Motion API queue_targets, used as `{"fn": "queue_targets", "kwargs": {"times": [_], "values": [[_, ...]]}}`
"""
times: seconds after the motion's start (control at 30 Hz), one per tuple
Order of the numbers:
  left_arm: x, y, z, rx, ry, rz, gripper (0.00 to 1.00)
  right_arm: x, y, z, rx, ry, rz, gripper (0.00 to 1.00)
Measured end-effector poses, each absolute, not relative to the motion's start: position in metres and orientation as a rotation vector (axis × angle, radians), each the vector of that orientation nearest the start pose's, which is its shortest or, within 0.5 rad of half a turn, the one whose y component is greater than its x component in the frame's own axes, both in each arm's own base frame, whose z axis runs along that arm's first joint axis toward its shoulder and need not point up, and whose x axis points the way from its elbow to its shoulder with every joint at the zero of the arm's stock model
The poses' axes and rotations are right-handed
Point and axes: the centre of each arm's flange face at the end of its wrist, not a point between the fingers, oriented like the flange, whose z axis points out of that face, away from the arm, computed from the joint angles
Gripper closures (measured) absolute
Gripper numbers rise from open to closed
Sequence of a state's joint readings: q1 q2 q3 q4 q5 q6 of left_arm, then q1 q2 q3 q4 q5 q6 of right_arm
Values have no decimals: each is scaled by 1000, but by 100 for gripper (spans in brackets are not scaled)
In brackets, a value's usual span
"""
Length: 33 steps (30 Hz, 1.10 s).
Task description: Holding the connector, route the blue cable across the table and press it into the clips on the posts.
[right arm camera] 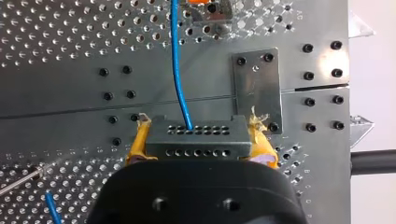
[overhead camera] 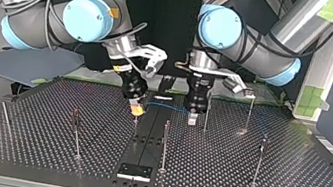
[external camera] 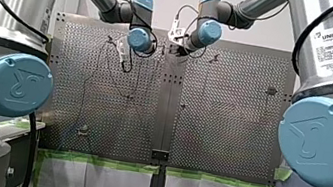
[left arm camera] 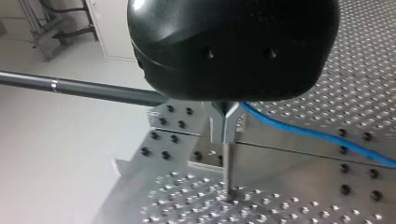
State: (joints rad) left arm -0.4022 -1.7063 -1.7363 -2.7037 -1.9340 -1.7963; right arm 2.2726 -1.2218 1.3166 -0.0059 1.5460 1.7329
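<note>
1. Yellow pads [right arm camera: 138, 140] of my right end effector [right arm camera: 198, 136] are clamped on both sides of the grey connector [right arm camera: 201, 144]. It is a flat block with two rows of small holes, held just above the perforated metal surface [right arm camera: 56, 56].
2. From the connector's far row of holes the blue cable [right arm camera: 176, 70] runs straight ahead of the right end effector. It crosses the seam between the surface's two halves, just beside a small screwed-down plate [right arm camera: 257, 79].
3. On the side of the right end effector away from that plate, a second short stretch of blue cable shows low down. A thin leaning rod [right arm camera: 23, 179] lies near it.
4. In the top view the cable spans the short gap from the right end effector to my left end effector [overhead camera: 192, 120], hanging clear of the surface. The two end effectors are near each other over the middle seam.
5. The left end effector is black, and its metal fingers [left arm camera: 219, 126] are drawn together to a point, clenched around the blue cable. The cable comes out at the root of the fingers and trails off to one side over the surface.
6. A slim upright post [left arm camera: 227, 172] stands directly under those fingertips, with its foot set in the perforations.
7. Farther from both end effectors, more posts [overhead camera: 164, 146] stand upright in the surface, well apart from one another. Their tops are too small to tell what they carry.
</note>
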Motion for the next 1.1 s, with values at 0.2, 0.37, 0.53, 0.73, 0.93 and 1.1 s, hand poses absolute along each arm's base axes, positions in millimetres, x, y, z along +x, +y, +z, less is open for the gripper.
{"fn": "queue_targets", "kwargs": {"times": [0.2, 0.37, 0.53, 0.73, 0.93, 1.1], "values": [[467, -303, 363, -170, 1451, -244, 100, 505, -396, 419, -2366, 1301, -2354, 100], [473, -300, 361, -176, 1440, -241, 100, 503, -404, 423, -2337, 1287, -2365, 100], [480, -295, 364, -171, 1420, -254, 100, 497, -412, 424, -2324, 1299, -2371, 100], [492, -293, 379, -156, 1385, -280, 100, 494, -422, 425, -2314, 1281, -2378, 100], [504, -288, 393, -151, 1365, -299, 100, 497, -432, 426, -2306, 1260, -2386, 100], [518, -290, 386, -139, 1394, -294, 100, 494, -440, 424, -2299, 1270, -2386, 100]]}}
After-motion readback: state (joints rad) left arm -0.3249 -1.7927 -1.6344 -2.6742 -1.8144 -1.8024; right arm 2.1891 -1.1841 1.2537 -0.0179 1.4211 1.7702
